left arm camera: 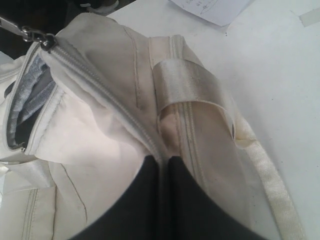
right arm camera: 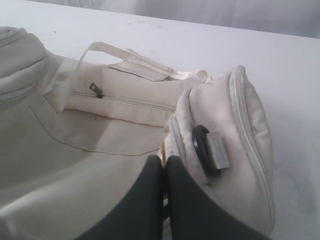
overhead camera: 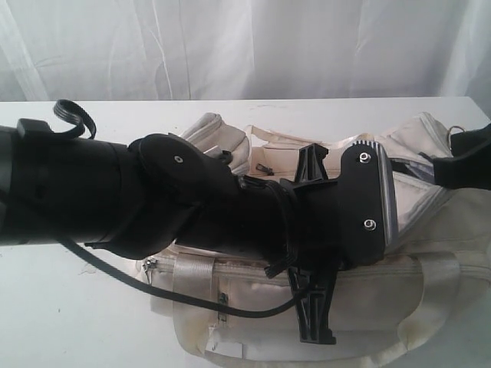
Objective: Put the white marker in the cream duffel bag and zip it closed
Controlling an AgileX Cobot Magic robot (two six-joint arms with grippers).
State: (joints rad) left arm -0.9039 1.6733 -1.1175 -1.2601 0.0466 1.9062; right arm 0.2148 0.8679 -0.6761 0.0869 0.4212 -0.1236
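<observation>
A large soft cream fabric duffel bag [overhead camera: 230, 307] lies on a white table [overhead camera: 61, 322], filling the lower centre and right of the exterior view. A thick black left arm [overhead camera: 77, 192] comes in from the left edge and crosses the middle of the frame above the bag, hiding much of its top. The black right arm [overhead camera: 468, 161] shows only at the right edge, over the bag's end.

In the left wrist view, the left gripper [left arm camera: 162, 167] sits at bottom centre. Its dark fingers [left arm camera: 135, 200] are nearly pressed together right on the grey zip line [left arm camera: 100, 85], which runs up to a metal zip pull [left arm camera: 32, 35] at upper left. Left of that line the bag gapes, showing greyish lining [left arm camera: 32, 90]. A shiny webbing strap [left arm camera: 185, 82] loops across the fabric.

In the right wrist view, the right gripper [right arm camera: 164, 167] also has its fingers [right arm camera: 195, 205] drawn narrow, against the fabric beside an end pocket with a small black clip [right arm camera: 202, 147]. Whether either gripper pinches anything, or whether the white marker is inside, cannot be told.
</observation>
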